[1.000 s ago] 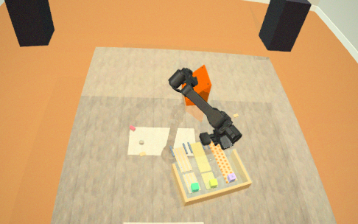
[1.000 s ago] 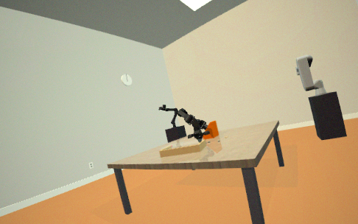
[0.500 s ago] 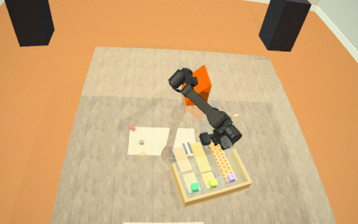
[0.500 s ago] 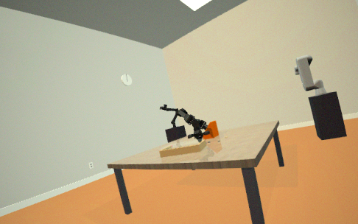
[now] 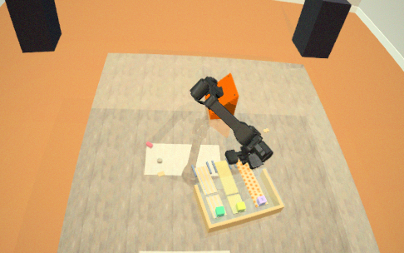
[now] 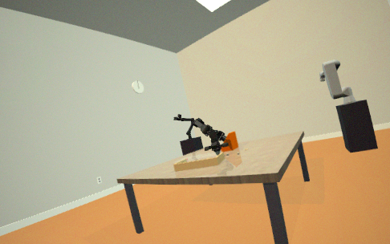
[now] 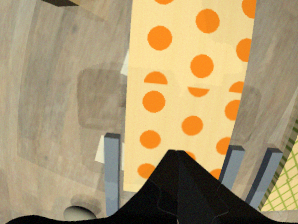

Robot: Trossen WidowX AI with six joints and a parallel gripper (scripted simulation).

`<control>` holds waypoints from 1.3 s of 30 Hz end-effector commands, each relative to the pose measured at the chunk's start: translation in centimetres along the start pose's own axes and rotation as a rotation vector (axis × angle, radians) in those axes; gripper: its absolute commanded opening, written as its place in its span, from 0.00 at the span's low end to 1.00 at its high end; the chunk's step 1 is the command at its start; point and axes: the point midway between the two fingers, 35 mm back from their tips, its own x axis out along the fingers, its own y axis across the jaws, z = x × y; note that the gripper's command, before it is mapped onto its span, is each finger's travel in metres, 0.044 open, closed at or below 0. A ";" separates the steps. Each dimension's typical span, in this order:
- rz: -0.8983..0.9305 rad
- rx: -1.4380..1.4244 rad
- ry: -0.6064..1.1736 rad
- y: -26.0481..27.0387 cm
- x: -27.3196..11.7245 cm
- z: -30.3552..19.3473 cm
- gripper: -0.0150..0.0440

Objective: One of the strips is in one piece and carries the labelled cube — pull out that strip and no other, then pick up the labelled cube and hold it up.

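My gripper (image 5: 244, 160) (image 7: 174, 156) is shut, with nothing seen between its fingers. Its tips show over the near end of the orange-dotted strip (image 5: 250, 181) (image 7: 175, 116); whether they touch it I cannot tell. The dotted strip shows no gap; a line cuts its dots in the wrist view. A lilac cube (image 5: 261, 200) with a faint mark sits at its far end. The yellow strip (image 5: 227, 181) (image 7: 284, 192) and the striped strip (image 5: 206, 180) each show a break; a yellow cube (image 5: 241, 206) and a green cube (image 5: 219, 211) sit on their far parts.
A wooden tray (image 5: 245, 219) (image 6: 201, 164) surrounds the strips on three sides. Blue-grey bars (image 7: 112, 172) (image 7: 231, 169) flank the dotted strip's near end. An orange block (image 5: 228, 92) (image 6: 231, 141) stands by the arm. A pale sheet (image 5: 172, 151), a red piece (image 5: 149, 145) and a grey pebble (image 5: 160, 161) lie left.
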 end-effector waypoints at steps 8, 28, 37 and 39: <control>-0.004 -0.002 0.004 -0.1 0.4 0.0 0.25; -0.004 -0.003 0.004 0.0 0.5 -0.9 0.25; -0.004 -0.003 0.004 0.1 0.5 -2.2 0.25; -0.004 -0.003 0.005 0.1 0.6 -2.5 0.25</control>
